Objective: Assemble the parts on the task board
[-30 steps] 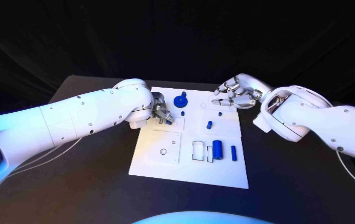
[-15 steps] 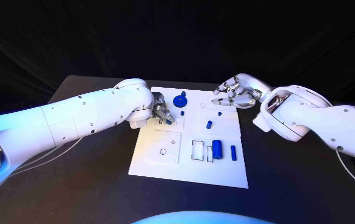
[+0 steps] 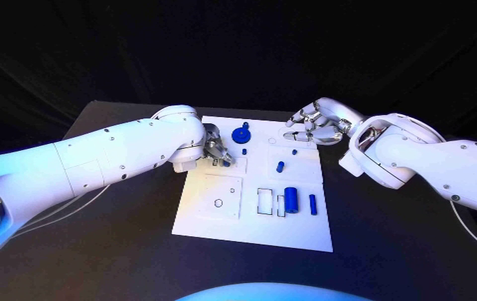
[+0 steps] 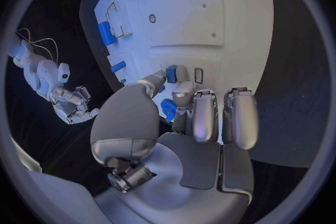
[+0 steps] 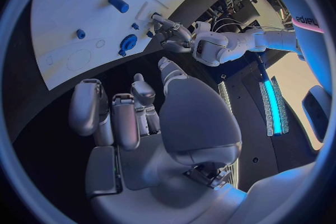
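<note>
The white task board [image 3: 254, 225] lies in the middle of the black table. My left hand [image 3: 217, 149] hovers over the board's far left part and pinches a small blue part [image 4: 171, 73] between thumb and a finger, beside a small rectangular slot [image 4: 198, 75]. A blue gear-like knob [image 3: 242, 136] stands just beyond that hand. My right hand [image 3: 316, 127] hangs over the board's far right corner, fingers loosely bent and apart, holding nothing. A short blue peg [image 3: 281, 167] lies mid-board. A thick blue cylinder [image 3: 291, 198] and a thin blue bar [image 3: 313, 204] lie near the right edge.
Two rectangular slots [image 3: 265, 202] sit left of the thick cylinder, and a round recess [image 3: 220, 203] marks the near left plate. Tiny blue pegs [image 3: 294, 153] stand in the board's far half. Bare black table [image 3: 119, 246] surrounds the board.
My left hand has drawn slightly toward the board's far edge with the small blue part, whose tip still peeks below the fingers. The right hand has stayed put.
</note>
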